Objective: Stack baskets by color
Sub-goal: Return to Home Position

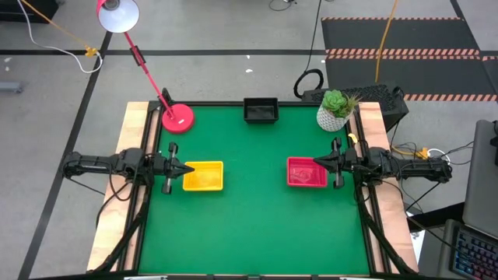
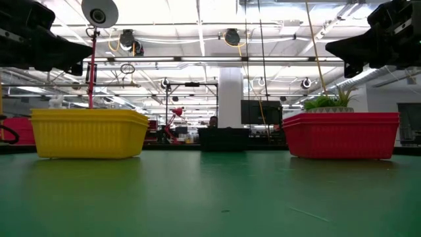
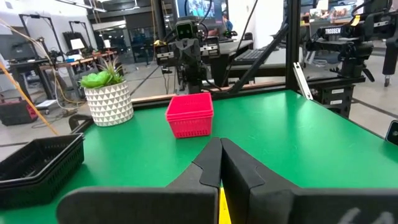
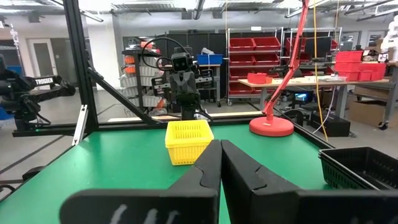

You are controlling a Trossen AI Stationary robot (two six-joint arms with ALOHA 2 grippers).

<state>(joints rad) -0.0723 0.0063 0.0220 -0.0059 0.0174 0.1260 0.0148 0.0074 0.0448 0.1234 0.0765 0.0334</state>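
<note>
A yellow basket (image 1: 203, 176) rests on its base on the green table at the left, just in front of my left gripper (image 1: 189, 170), which hovers shut above the table's left edge, pointing level. A red basket (image 1: 306, 173) rests on its base at the right, just in front of my right gripper (image 1: 317, 162), also shut and raised. A black basket (image 1: 261, 110) sits at the middle of the far edge. In the wrist views, the shut left gripper (image 3: 220, 155) faces the red basket (image 3: 190, 114) and the shut right gripper (image 4: 220, 157) faces the yellow basket (image 4: 188, 141).
A white plant pot (image 1: 335, 111) stands at the far right corner. A red desk lamp's round base (image 1: 177, 118) sits at the far left corner, its arm reaching out past the table. The green mat between the two baskets (image 1: 257, 202) lies bare.
</note>
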